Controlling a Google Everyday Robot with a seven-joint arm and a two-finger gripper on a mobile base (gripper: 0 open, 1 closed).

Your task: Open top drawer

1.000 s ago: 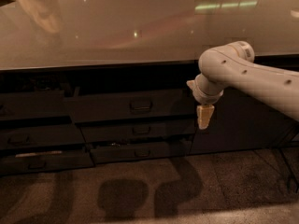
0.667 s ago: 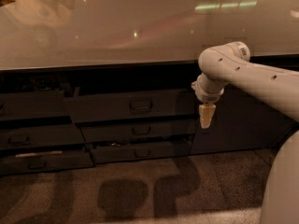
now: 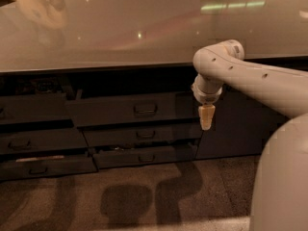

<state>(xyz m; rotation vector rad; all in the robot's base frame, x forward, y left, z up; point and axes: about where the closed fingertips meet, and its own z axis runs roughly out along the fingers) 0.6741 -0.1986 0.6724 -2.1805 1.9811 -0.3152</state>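
Far left of the top drawer (image 3: 108, 112): one stack of three dark drawer fronts (image 3: 38, 138), with one pale strip (image 3: 39, 158) on the lowest. Above the top drawer, running the full width: one glossy pale counter (image 3: 120, 37). Top drawer itself mid-frame, the tallest front in its stack, with one small loop handle (image 3: 145, 109) at its centre and a dark gap along its upper edge. Directly under the top drawer: two shallower drawer fronts (image 3: 144, 146), one handle each. Below the top drawer, on the brown floor (image 3: 62, 201): dark shadows. At the top drawer's right end: one gripper (image 3: 206, 118) hanging tip-down in front of the fascia, well right of the loop handle and not touching it. Fingers (image 3: 206, 123) open but seen in line as one pale tapered tip, no gap showing, grasping nothing. Right of the top drawer: one dark cabinet door (image 3: 231, 129), one white arm (image 3: 260, 78) coming in from the frame's right edge, and one rounded pale robot body (image 3: 284, 177) low in the corner.
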